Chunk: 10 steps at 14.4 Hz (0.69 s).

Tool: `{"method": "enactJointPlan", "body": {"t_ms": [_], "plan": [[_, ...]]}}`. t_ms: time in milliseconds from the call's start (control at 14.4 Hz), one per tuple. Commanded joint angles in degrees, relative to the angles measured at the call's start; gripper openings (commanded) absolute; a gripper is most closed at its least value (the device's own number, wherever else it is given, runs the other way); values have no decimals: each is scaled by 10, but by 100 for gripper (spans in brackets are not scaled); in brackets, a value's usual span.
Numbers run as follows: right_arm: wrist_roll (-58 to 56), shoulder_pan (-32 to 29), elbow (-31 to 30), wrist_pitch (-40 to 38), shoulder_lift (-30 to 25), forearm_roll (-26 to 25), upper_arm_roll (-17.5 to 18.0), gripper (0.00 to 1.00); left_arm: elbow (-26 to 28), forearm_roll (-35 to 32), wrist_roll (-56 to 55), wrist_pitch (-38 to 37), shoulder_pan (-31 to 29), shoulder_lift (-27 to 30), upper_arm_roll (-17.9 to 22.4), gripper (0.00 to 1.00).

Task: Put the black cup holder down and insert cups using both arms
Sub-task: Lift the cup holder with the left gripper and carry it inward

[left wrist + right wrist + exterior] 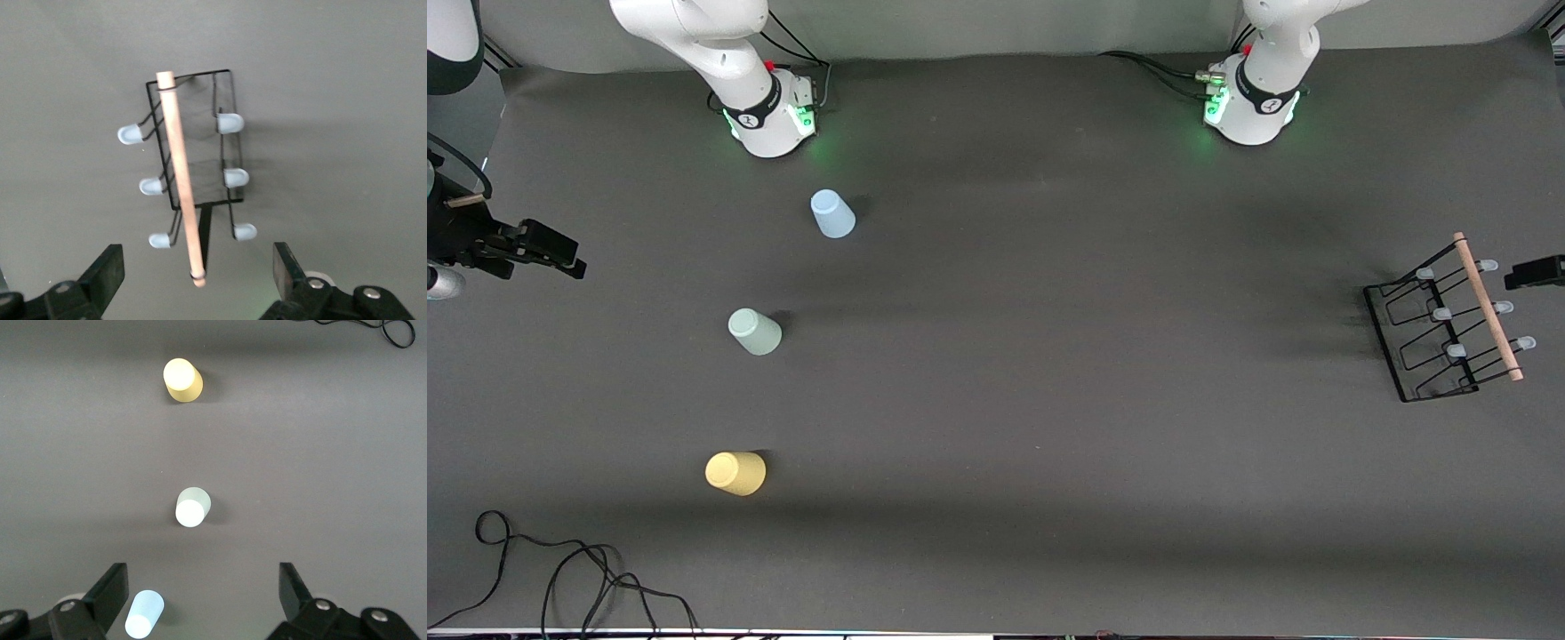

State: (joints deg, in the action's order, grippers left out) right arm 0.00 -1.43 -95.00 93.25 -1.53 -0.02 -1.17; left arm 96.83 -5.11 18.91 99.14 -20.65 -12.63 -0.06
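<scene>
We see the black cup holder [1445, 324] standing on the bench [1049, 400] near the edge at the left arm's end, its wooden rod on top. Our left gripper [198, 273] hangs over it, fingers [107, 270] spread wide and holding nothing. The three cups sit upside down in a row toward the right arm's end: light blue cup [832, 214] nearest the bases, pale green cup [754, 332] in between, yellow cup [735, 473] nearest the front edge. Our right gripper [203, 597] hangs above that end, fingers fully apart, empty.
</scene>
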Motion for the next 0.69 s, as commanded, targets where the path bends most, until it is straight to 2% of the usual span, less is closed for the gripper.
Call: {"method": "enactJointPlan", "body": {"t_ms": [0,208,347,486,625], "plan": [[1,5,5,-10,-3,11,-5,100,-1,-9,8,30,-4,-33,-4,95],[1,4,6,-10,-3,12,-5,100,20,-9,8,70,-13,-63,-4,93],[1,5,5,-10,-1,12,-5,100,61,-9,9,116,-20,-60,-4,92],[1,4,5,-10,-1,12,-5,100,78,-9,11,127,-27,-59,-4,91],[1,5,5,-10,-1,12,-5,100,92,-9,11,142,-28,-58,-4,81]]}}
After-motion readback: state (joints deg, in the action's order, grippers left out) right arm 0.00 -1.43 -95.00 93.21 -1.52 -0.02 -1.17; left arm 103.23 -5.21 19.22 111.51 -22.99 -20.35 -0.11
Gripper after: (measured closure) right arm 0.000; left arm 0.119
